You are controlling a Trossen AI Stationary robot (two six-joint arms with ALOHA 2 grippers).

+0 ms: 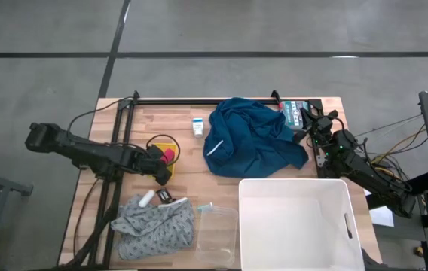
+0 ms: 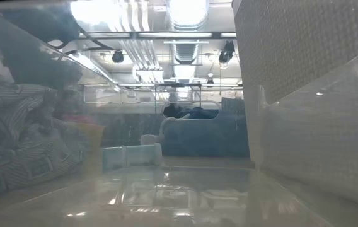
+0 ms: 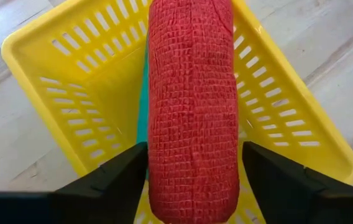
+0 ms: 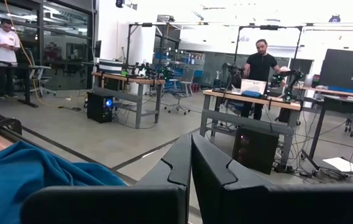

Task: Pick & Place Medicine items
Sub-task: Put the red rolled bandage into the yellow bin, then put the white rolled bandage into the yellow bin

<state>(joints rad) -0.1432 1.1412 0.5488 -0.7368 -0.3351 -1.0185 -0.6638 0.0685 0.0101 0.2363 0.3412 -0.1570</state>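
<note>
- High view is showing the left gripper [image 1: 163,159] reaching over a yellow basket [image 1: 158,142] at about 9 o'clock on the wooden table [image 1: 188,167].
- Left wrist view is showing a red mesh-wrapped roll [image 3: 192,112] lying between the two dark fingers [image 3: 111,180]; the jaws are standing apart, with a sliver of gap on each side of the roll, so they are not squeezing it. The roll is lying over the basket's open top, with something teal just under it.
- A small white bottle with blue print [image 1: 198,126] is sitting near 12 o'clock on the table, just beside the left edge of the blue cloth [image 1: 253,137].
- The blue cloth is lying crumpled at the centre toward 1 o'clock.
- The grey cloth [image 1: 154,223] is lying bunched at 7 o'clock, with small white items just at its upper edge.
- A white bin [image 1: 298,222] is sitting at 5 o'clock.
- The right gripper [image 1: 310,125] is waiting at 2 o'clock by the table's edge; right wrist view is showing its fingers [image 4: 170,165] pressed together, holding nothing.
- Two people are standing in the room beyond the table.
- I cannot pick out the orange-amber bottle in any view.
</note>
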